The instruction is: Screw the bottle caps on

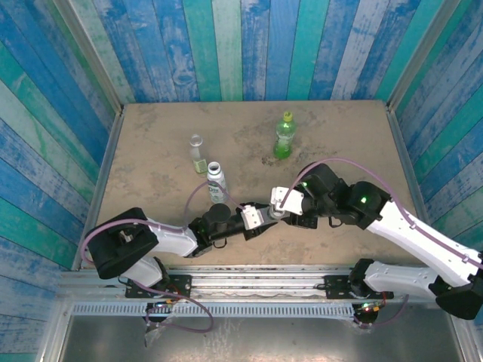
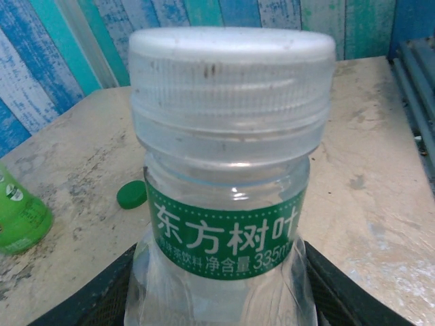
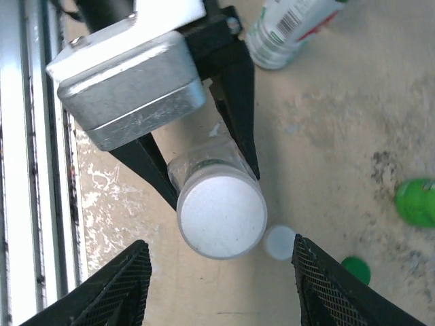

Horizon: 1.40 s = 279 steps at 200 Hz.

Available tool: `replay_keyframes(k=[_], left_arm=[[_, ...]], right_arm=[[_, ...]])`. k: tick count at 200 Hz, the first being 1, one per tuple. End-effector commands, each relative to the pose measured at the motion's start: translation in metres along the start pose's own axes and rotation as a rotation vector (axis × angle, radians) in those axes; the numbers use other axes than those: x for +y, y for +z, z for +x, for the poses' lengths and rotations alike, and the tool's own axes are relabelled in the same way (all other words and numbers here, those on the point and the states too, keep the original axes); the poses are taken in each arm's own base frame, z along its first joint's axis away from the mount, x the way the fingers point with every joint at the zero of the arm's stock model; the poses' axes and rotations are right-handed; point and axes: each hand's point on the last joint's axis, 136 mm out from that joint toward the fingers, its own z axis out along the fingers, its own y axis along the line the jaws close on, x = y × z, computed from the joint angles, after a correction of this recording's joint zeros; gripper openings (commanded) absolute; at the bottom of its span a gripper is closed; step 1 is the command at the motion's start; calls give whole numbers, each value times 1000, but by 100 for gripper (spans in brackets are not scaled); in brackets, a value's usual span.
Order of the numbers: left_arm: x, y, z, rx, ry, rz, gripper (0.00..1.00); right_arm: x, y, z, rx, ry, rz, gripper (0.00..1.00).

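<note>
A clear bottle (image 2: 224, 231) with a green label band is held off the table, and my left gripper (image 1: 264, 216) is shut on its body. A white cap (image 2: 231, 51) sits on that bottle's neck. My right gripper (image 3: 217, 285) faces the cap's top (image 3: 221, 214), open, with its mesh fingers (image 3: 122, 288) clear of the cap on both sides. A small white cap (image 3: 279, 242) and a dark green cap (image 3: 356, 269) lie loose on the table. The green bottle (image 1: 284, 139) carries a yellow-green cap.
The white-labelled bottle (image 1: 216, 181) stands just beyond my left gripper, and an open clear bottle (image 1: 198, 154) behind it. The table's metal front rail (image 3: 34, 170) runs close by the two grippers. Blue plank walls (image 1: 241, 45) enclose the table.
</note>
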Motion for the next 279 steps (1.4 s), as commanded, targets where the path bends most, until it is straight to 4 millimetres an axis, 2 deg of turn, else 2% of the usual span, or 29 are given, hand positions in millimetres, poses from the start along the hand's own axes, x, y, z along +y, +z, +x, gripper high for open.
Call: replay_keyframes(k=[1,48,98,118,146,175,189,204,216,244,262,279], left_arm=[[-2,-8,-23,-70,37,21,53],[-3,-9,-20,-58,37,19,54],[-2,-8,-19,-53,39,16,54],[-1,-8,-19,-52,37,12,54],[2,-8,-20,-56,31,-7,54],[4,-8,-19,-52,31,-16,54],[3,-8,-18,-49,28,-16,54],[3,-8,-18,-50,26,-12,54],[3,-8,-18,-50,26,-12,54],[1,-9,-18,-49,31,-4,54],[0,-9,-16,-44,31,2,54],[-1,-9,-17,-47,31,3,54]], right_arm=[[7,6,2,23,-207,-66,58],[3,21,-1,78,-243,-120,56],[6,26,0,96,-209,-152,33],[10,25,-1,85,-166,-165,28],[9,28,-4,79,18,-148,22],[-17,30,-6,78,377,3,13],[-20,31,-7,55,487,32,12],[-15,32,-7,28,529,22,13],[-8,32,-5,18,474,-8,19],[25,25,4,11,134,-151,49],[19,21,9,28,47,-108,53],[16,18,4,10,-35,-98,53]])
